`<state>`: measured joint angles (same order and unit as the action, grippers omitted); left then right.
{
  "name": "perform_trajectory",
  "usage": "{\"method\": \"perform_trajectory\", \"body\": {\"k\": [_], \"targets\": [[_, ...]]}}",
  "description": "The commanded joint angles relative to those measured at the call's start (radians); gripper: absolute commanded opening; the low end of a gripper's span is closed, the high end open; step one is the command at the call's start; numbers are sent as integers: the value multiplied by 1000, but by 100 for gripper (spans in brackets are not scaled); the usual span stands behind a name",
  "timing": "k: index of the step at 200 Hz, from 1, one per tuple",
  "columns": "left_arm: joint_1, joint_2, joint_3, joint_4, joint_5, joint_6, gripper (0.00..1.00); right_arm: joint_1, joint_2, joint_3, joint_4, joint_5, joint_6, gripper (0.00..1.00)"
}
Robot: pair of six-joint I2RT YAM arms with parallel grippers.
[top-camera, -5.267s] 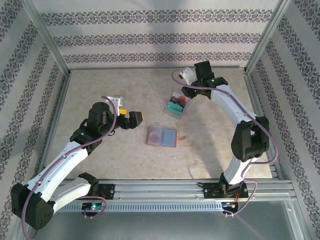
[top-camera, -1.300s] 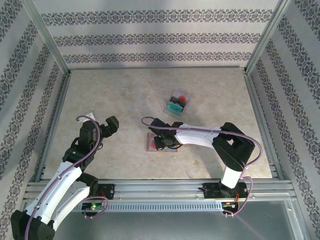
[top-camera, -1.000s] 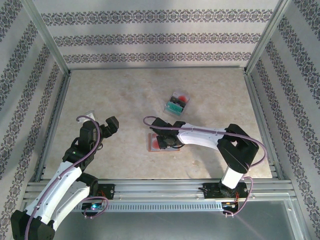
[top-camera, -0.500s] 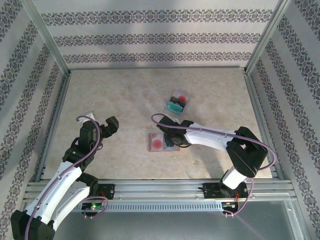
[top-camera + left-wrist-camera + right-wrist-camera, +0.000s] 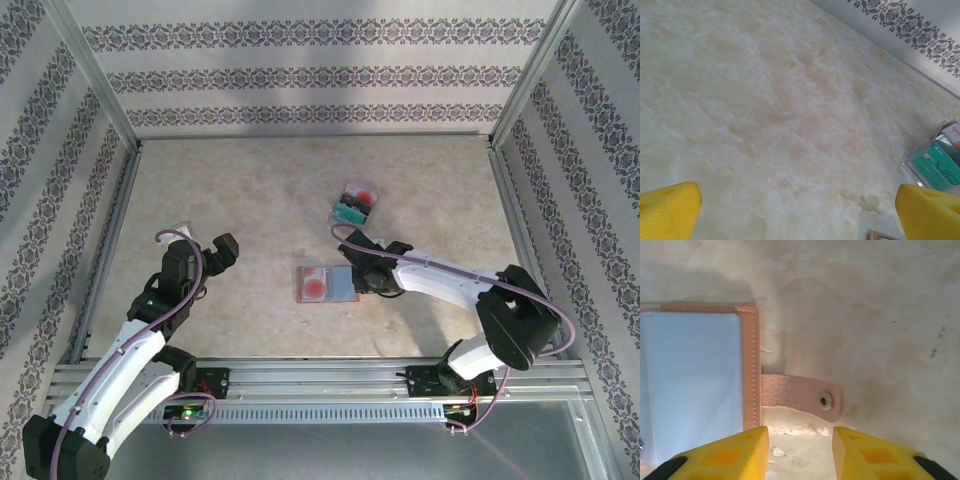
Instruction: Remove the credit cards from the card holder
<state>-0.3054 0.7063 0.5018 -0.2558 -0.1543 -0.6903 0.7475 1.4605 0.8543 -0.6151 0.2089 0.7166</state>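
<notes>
1. We see one table (image 5: pixel 250 190), flat, with a mottled beige, stone-like top.
2. There are two grippers with yellow wedge-shaped fingers. The left gripper (image 5: pixel 222 250) hangs over bare table, spread wide and holding nothing. The right gripper (image 5: pixel 800 440) is low at the card holder's right edge, fingers slightly apart with nothing between them.
3. One card holder (image 5: pixel 327 284) lies open near the table's middle. It has a stitched brown leather rim and a smooth grey-blue pocket.
4. One clear plastic box (image 5: pixel 917 150) stands behind it.
5. The credit cards (image 5: pixel 350 212) stacked in the box show teal and red; we cannot count them. One red-dotted card (image 5: pixel 313 287) lies on the holder's left half.
6. One rounded leather tab (image 5: pixel 800 397) carries a metal stud.
</notes>
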Motion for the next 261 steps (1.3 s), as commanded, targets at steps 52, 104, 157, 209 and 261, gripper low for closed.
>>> {"method": "perform_trajectory", "body": {"k": [52, 104, 157, 209, 261], "targets": [[14, 77, 70, 21, 154, 66, 99, -16, -140, -8, 52, -100, 31, 39], [-19, 188, 102, 35, 224, 89, 100, -19, -112, -16, 178, -254, 44, 35], [-211, 344, 144, 8, 147, 117, 98, -51, -74, -50, 277, -352, 58, 35], [-354, 538, 183, 84, 169, 92, 70, -104, -83, -91, 331, -398, 72, 35], [-430, 717, 245, 158, 231, 86, 45, -131, -104, -144, 394, -442, 95, 35]]}}
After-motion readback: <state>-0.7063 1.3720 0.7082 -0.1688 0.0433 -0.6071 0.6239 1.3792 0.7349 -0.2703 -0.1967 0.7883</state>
